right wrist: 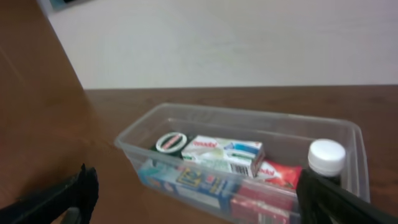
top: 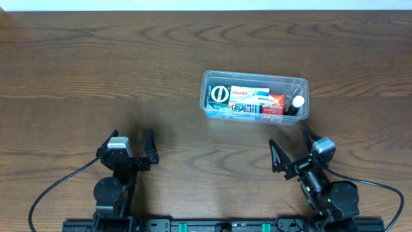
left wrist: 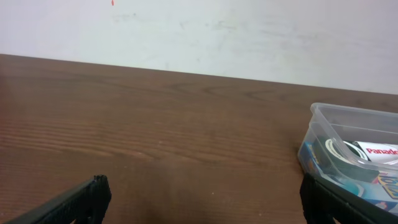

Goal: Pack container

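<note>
Overhead view. Container (top: 256, 75), apparently already filled, long axis three-to-nine o'clock, lies at eleven o'clock from the nearer right gripper (top: 289, 138). Left gripper (top: 133, 135) is well apart. Both stand wide open, holding nothing.

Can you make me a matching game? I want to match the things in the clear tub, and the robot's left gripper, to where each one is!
Things:
1. white box
2. bottle
3. round tin
4. left gripper

Places:
A. right end of the container
B. over the table, open, away from the container
C. left end of the container
D. middle of the container

Pairs: 1-D, 2-A, 3-C, 4-B
</note>
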Motion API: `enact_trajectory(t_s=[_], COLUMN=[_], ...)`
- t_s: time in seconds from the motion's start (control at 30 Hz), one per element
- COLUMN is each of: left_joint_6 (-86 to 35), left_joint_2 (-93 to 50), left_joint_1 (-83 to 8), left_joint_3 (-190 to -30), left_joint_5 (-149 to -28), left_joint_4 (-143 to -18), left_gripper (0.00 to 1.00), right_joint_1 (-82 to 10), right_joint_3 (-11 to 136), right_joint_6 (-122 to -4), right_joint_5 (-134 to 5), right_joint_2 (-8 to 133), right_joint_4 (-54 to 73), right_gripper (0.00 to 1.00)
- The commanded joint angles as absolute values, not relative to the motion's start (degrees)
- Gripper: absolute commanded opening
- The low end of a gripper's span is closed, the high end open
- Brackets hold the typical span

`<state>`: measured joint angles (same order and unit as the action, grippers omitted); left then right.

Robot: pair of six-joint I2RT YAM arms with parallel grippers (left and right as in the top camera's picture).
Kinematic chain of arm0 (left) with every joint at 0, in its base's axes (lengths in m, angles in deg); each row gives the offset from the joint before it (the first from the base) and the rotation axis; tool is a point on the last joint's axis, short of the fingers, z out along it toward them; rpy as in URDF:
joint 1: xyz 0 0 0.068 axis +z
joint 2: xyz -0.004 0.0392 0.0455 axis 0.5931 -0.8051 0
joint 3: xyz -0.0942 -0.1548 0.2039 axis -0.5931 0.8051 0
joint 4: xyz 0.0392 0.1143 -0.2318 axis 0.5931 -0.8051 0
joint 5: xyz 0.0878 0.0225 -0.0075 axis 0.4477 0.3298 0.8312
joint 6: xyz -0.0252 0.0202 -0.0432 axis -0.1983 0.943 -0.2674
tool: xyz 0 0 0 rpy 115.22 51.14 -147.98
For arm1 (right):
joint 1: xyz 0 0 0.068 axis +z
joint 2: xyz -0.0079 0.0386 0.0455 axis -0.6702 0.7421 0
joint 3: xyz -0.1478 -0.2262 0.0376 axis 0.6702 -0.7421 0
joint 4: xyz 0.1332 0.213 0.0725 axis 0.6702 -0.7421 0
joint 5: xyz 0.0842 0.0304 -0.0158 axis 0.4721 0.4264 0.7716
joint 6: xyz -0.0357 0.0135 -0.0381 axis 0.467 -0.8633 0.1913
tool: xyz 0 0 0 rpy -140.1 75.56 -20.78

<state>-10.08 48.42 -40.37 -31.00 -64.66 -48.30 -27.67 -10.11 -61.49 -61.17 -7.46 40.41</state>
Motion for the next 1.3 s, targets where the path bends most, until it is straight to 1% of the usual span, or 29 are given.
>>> enact_trajectory(t_s=[0.0, 0.13, 0.23, 0.5, 0.7, 0.87, 0.93, 1.27], left_joint_6=[-9.36, -9.36, -9.36, -9.33, -9.36, -9.36, -9.33, -9.36], left_joint_2=[48.47, 48.47, 48.47, 48.47, 48.47, 48.47, 48.47, 48.47], left_joint_1=[-40.7, -40.7, -40.7, -40.7, -40.7, -40.7, -40.7, -40.7], left_joint_3=[-30.21, -30.21, -30.21, -30.21, -30.21, -30.21, -30.21, -30.21], left_joint_5=[-64.22, -64.22, -64.2, -64.22, -64.22, -64.2, -64.22, -64.2], left_joint_4=[-50.59, -50.59, -50.59, -50.59, -50.59, -50.59, -50.59, -50.59], left_gripper=[0.98, 0.98, 0.98, 0.98, 0.98, 0.98, 0.98, 0.98], right_joint_1=[-27.87, -27.89, -27.89, -27.89, -27.89, -27.87, -27.87, -27.87], right_joint_3=[-10.83, -10.83, -10.83, -10.83, -10.83, -10.83, -10.83, -10.83], right_joint_6=[-57.64, -57.05, -56.64, -56.44, -55.98, -41.34, -37.34, -36.77], right_joint_5=[-60.31, -60.91, -64.16, -85.69, -85.17, -85.1, -85.1, -85.1], right_joint_2=[-7.7, -7.7, -7.7, -7.7, -7.7, -7.66, -7.59, -7.57], right_joint_4=[39.47, 39.43, 39.43, 39.49, 39.45, 39.45, 39.45, 39.47], right_gripper=[0.99, 0.99, 0.99, 0.99, 0.99, 0.99, 0.99, 0.99])
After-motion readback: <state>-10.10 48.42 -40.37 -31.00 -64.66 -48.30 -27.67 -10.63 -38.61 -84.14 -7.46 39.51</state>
